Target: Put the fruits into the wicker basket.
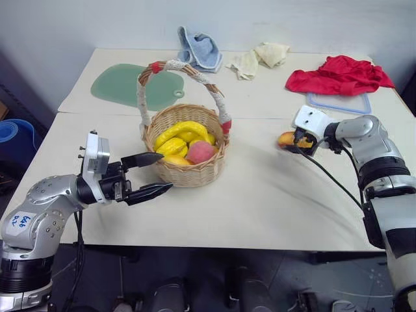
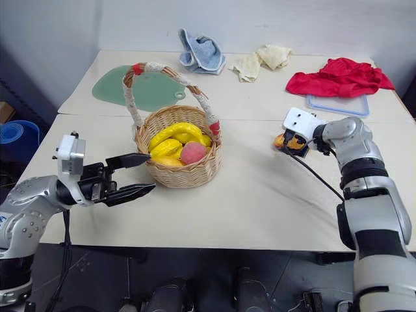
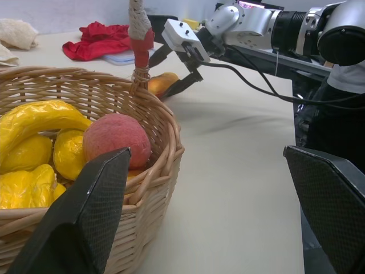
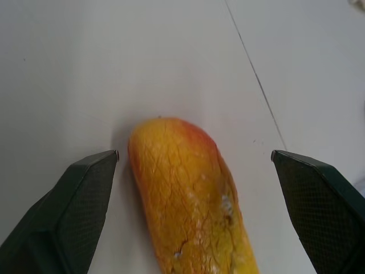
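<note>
1. Orange-yellow and blushed red at one end, the mango (image 4: 188, 205) lies on the table between our right gripper's (image 1: 300, 141) spread fingers (image 4: 63, 211), touching neither; the right wrist view shows bare tabletop either side of it.
2. From the head views we see much of that fruit, though the right gripper's black parts hide some of it.
3. Our left gripper (image 1: 151, 174) hangs just beside the wicker basket (image 1: 195, 174), fingers (image 3: 85, 222) wide apart and holding nothing.
4. Past those fingers, the left wrist view shows the peach (image 3: 117, 138) already inside the basket, against the yellow bananas (image 3: 43, 117).
5. We work on a cream table (image 1: 260, 201) with a seam across it. Farther off lie a green mat (image 1: 117, 84), a blue cloth (image 1: 200, 49), a cream cloth (image 1: 260, 58) and a red cloth (image 1: 338, 75) over a clear tray (image 1: 338, 104).
</note>
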Tool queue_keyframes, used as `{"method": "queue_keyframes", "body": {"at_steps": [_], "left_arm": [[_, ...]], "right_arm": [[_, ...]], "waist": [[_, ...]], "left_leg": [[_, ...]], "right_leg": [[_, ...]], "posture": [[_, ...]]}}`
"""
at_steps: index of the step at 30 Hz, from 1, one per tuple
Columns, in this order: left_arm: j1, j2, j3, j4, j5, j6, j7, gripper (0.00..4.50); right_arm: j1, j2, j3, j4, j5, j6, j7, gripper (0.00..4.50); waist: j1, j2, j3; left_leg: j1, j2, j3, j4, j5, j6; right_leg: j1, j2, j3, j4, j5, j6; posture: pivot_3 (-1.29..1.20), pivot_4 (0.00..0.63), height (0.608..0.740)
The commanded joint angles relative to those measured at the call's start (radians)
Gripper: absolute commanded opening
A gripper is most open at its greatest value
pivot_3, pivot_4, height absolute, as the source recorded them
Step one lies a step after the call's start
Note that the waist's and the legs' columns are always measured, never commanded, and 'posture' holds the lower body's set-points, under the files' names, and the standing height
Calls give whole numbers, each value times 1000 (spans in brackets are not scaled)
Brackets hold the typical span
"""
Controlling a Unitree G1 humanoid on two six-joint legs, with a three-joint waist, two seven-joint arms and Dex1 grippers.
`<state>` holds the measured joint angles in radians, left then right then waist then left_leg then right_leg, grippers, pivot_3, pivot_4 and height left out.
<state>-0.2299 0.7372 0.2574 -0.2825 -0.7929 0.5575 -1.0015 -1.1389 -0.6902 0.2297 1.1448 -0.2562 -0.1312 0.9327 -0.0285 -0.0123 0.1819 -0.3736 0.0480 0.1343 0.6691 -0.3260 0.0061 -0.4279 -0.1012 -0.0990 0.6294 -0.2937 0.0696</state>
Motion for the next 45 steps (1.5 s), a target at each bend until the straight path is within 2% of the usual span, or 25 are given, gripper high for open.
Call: {"method": "queue_keyframes", "body": {"at_steps": [1, 7, 10, 14, 16, 19, 20, 22, 24, 27, 29, 31, 33, 35, 37, 39, 43, 45], "left_arm": [[6, 2, 29, -31, -4, -25, -1, 4500], [-27, -6, 20, -12, -4, -36, -2, 4500], [-51, -14, 10, 2, -1, -38, -1, 4500], [-68, -15, 0, 8, 3, -34, -2, 4500], [-71, -10, 2, 12, 2, -31, -5, 4500], [-64, 0, 9, 20, 4, -29, -14, 4500], [-57, 3, 14, 20, 5, -29, -16, 4500], [-36, 11, 31, 20, 7, -31, -19, 4500], [15, 29, 69, 15, 4, -30, -25, 4500], [95, 49, 126, 2, 0, -31, -30, 4500], [135, 56, 153, -1, 3, -38, -29, 4500], [186, 59, 183, -16, 32, -71, -29, 4500], [220, 59, 206, -40, 22, -65, -18, 4500], [250, 56, 227, -54, 7, -51, -7, 4500], [281, 48, 245, -58, 3, -47, 2, 4500], [304, 39, 253, -62, 4, -50, 10, 4500], [331, 21, 261, -87, -4, -57, 29, 4500], [339, 13, 266, -99, -9, -57, 37, 4500]], "right_arm": [[-38, 8, -9, 34, -11, 43, -29, 4440], [-49, 29, -40, 59, 37, 180, 92, 4440], [-28, 38, -52, 55, 37, 161, 35, 3849], [-3, 24, -68, 50, 39, 125, -6, 2494], [6, 8, -76, 45, 45, 95, -17, 1994], [14, -17, -104, 23, 73, 41, -1, 1899], [23, -24, -122, -8, 104, 14, 58, 1899], [59, -32, -159, -133, 197, 24, 233, 1899], [155, -40, -188, -453, 359, 211, 407, 1899], [290, -51, -198, -948, 590, 576, 464, 1899], [338, -39, -201, -1183, 711, 770, 413, 1899], [346, 53, -188, -1396, 837, 974, 265, 1899], [342, 141, -190, -1507, 924, 1086, 156, 1899], [305, 281, -215, -1522, 956, 1162, -14, 1899], [250, 410, -203, -1496, 934, 1201, -165, 1899], [215, 493, -167, -1467, 895, 1209, -262, 1899], [185, 539, 5, -1400, 715, 1085, -367, 1899], [178, 555, 43, -1364, 658, 1037, -407, 1899]], "waist": [[-3, 0, 0], [-9, 0, 0], [-8, 0, 0], [-8, 0, 0], [-7, 0, 0], [-6, 0, 0], [-6, 0, 0], [-4, 0, 0], [-7, 0, 0], [-12, 1, 0], [-7, 1, 1], [-6, 1, 0], [-5, 1, 0], [-3, 0, 0], [-2, 0, 0], [-2, 0, 0], [-1, -2, -1], [-4, -2, -1]], "left_leg": [[0, 0, 0, 0, 0, 0], [3, 1, 1, -1, 0, -1], [3, 1, 1, 0, 0, -1], [3, 1, 2, 0, 0, -1], [3, 1, 2, 0, 0, -1], [3, 0, 2, 0, 0, -1], [3, 0, 2, 0, 0, -1], [2, 0, 2, 0, 0, -1], [3, 1, 2, 0, 0, -1], [4, 5, 1, -1, 0, -2], [4, 6, 0, -1, -1, -4], [4, 6, -3, 1, -2, -6], [5, 7, -4, 1, -3, -7], [4, 7, -6, 0, -3, -8], [3, 6, -6, 1, -3, -8], [3, 5, -6, 0, -3, -8], [2, 3, -9, 0, -3, -7], [1, 2, -9, 0, -3, -7]], "right_leg": [[0, 0, 0, 0, 0, 0], [0, 0, 2, 3, 0, 0], [0, 0, 2, 4, 0, 0], [-1, 0, 2, 4, 0, 0], [0, 0, 2, 4, 0, 0], [0, 1, 2, 4, 0, 0], [-1, 1, 2, 5, 0, 0], [-1, 2, 3, 4, 0, 0], [-1, 2, 3, 4, 0, 0], [-2, 2, 4, 7, 0, 0], [-3, 2, 2, 10, 0, 0], [-4, 2, 0, 10, 0, -1], [-3, 1, -2, 9, 0, -3], [-3, 0, -4, 9, 0, -4], [-4, -1, -4, 10, 0, -5], [-5, -2, -4, 11, 0, -5], [-5, -4, -6, 14, 0, -5], [-5, -4, -6, 14, 0, -5]], "posture": [[0, 150, 740], [0, 150, 740], [0, 150, 740], [0, 150, 740], [0, 150, 740], [0, 150, 740], [0, 150, 740], [0, 150, 740], [0, 150, 740], [0, 150, 740], [0, 150, 740], [0, 150, 740], [0, 150, 740], [0, 150, 740], [0, 150, 740], [0, 150, 740], [0, 150, 740], [0, 150, 740]]}}
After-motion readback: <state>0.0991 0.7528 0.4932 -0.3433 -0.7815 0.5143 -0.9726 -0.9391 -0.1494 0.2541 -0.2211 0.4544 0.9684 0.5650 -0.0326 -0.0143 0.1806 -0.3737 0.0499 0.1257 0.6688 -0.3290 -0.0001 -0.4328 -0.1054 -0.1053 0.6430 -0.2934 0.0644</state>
